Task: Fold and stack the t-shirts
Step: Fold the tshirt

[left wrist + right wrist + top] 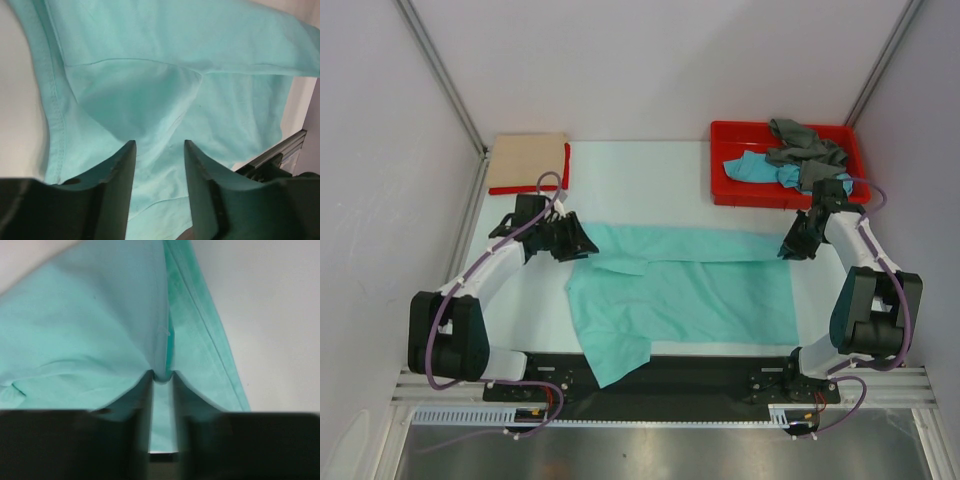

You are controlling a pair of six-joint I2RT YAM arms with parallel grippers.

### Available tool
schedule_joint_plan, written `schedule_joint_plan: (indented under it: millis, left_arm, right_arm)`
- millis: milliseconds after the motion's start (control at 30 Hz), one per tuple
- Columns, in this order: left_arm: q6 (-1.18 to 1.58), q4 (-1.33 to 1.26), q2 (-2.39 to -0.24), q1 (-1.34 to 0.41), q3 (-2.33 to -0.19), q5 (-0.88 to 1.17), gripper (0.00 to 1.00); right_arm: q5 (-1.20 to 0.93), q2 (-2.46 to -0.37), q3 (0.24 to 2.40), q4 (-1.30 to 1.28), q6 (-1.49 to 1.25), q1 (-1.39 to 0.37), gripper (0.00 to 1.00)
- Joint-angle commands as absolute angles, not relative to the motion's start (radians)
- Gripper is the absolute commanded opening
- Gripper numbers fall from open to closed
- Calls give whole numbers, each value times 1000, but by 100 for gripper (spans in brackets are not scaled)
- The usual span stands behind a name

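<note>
A mint-green t-shirt (690, 290) lies spread across the middle of the table, its far edge folded over and one sleeve hanging toward the front edge. My left gripper (582, 243) hovers at the shirt's far left corner. In the left wrist view it (159, 142) is open, with the cloth (150, 75) lying below and nothing between the fingers. My right gripper (792, 248) is at the shirt's far right corner. In the right wrist view it (162, 374) is pinched on a fold of the mint-green cloth (85, 330).
A red tray (750, 198) at the back right holds a crumpled grey t-shirt (805, 143) and a turquoise-blue one (755, 168). At the back left a folded beige t-shirt (525, 160) lies on a folded red one (566, 165). White walls enclose the table.
</note>
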State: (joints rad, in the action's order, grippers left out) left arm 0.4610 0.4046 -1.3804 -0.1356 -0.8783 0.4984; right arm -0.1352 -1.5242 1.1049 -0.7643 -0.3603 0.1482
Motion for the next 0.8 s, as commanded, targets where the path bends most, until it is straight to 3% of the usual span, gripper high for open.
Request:
schedule_joint_plan:
  millis: [0,67,133,267,567,767]
  left_arm:
    - [428,454,-1307,-140,-879,439,50]
    - [399,488,-1275,-140,-899,366,64]
    - [370,492,-1272,-135,-931,331,71]
    - [279,473,-1419,-124,-1043,313,69]
    - [189,440,-1747,-34,-1244,374,52]
    - [227,434,-1824,-11,-1293,454,57]
  right_arm:
    - [-43,-1508,1097,-807,-341,159,33]
    - [-17,-1483,1103,-808,-341,167,46]
    - [-21,-1467,1126,-801,-345,170,58]
    - [-74,-1511,1141,-720,-367,170,62]
    - [-83,-1693,1232,-627,-336,172,65]
    - [-81,-1792,1299,-611,-322,172,65]
